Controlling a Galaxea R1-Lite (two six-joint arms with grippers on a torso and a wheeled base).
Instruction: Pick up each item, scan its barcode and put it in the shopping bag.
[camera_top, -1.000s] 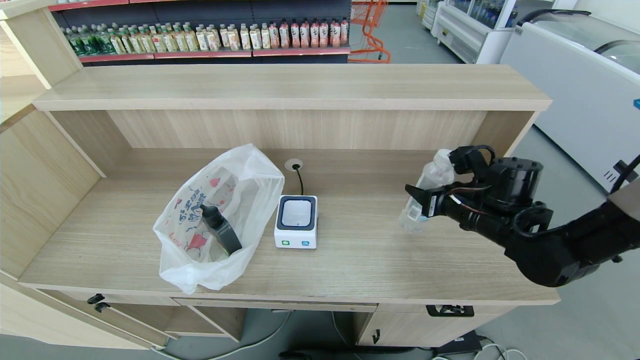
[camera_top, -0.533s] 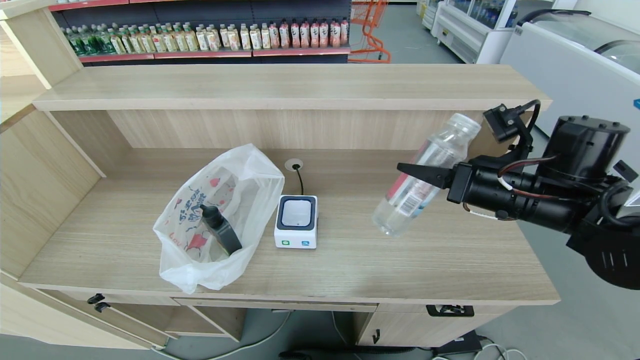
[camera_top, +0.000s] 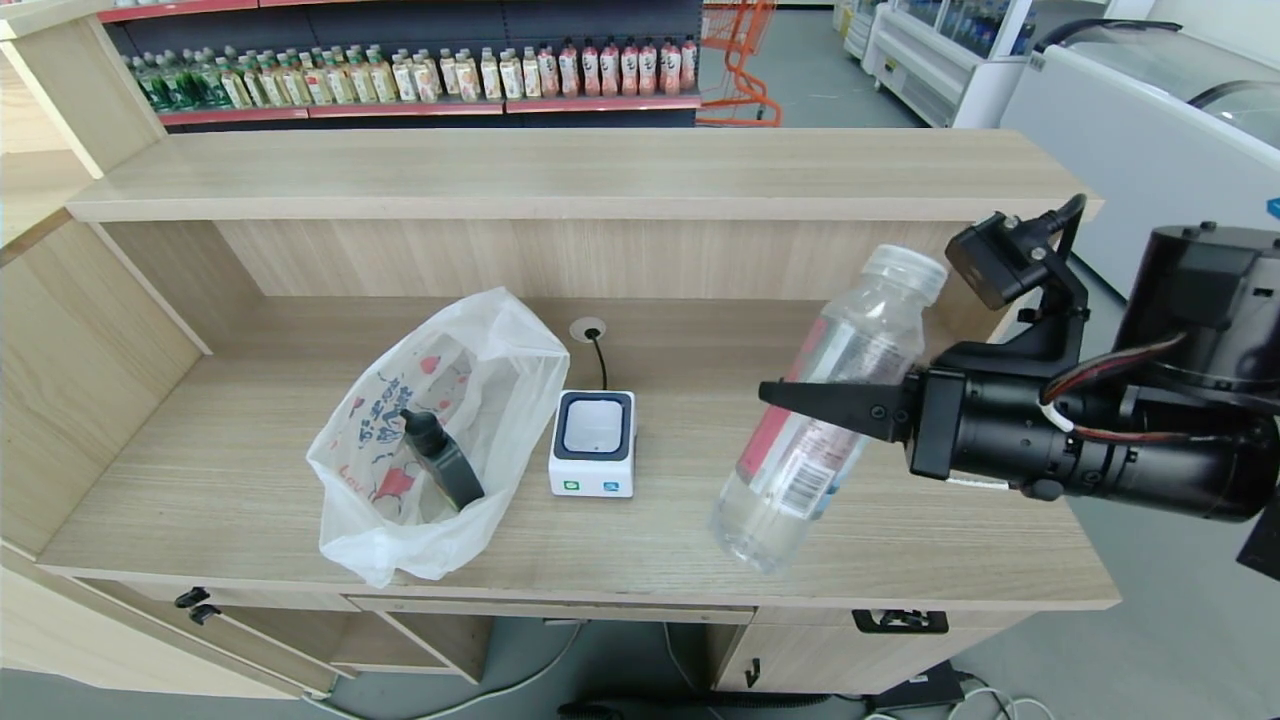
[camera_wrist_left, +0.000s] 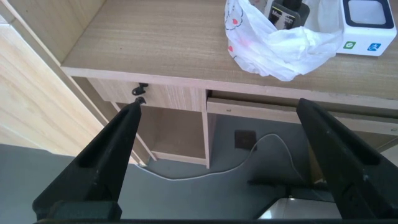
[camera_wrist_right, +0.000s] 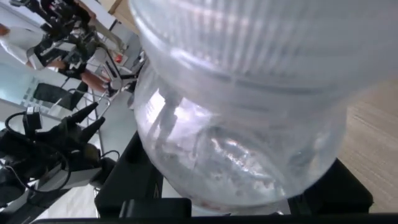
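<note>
Your right gripper (camera_top: 835, 397) is clamped on a clear plastic bottle (camera_top: 795, 470), one black finger crossing the near side of the bottle at mid-height. The bottle hangs in the air over the right half of the wooden counter (camera_top: 250, 470), tilted, with its cap end raised toward the back right corner and its base low over the front edge. A red and white label wraps its lower body, and the barcode patch faces the head camera. In the right wrist view the ribbed, see-through cap end sits close against the lens; it looks empty, though the glare makes that hard to judge.

The scanner (camera_top: 592, 442), a white box with a dark-rimmed window on top, stands near the middle of the counter, well apart from the bottle. A black cable (camera_top: 600, 372) runs from it to a round hole by the back wall.

The shopping bag (camera_top: 500, 380), white plastic with red print, sits just beside the scanner on the left half of the counter, mouth open. A dark bottle (camera_top: 445, 465) leans inside it.

Your left gripper (camera_wrist_left: 219, 104) hangs in front of the counter's front left edge, its two fingers spread wide with nothing between them.
</note>
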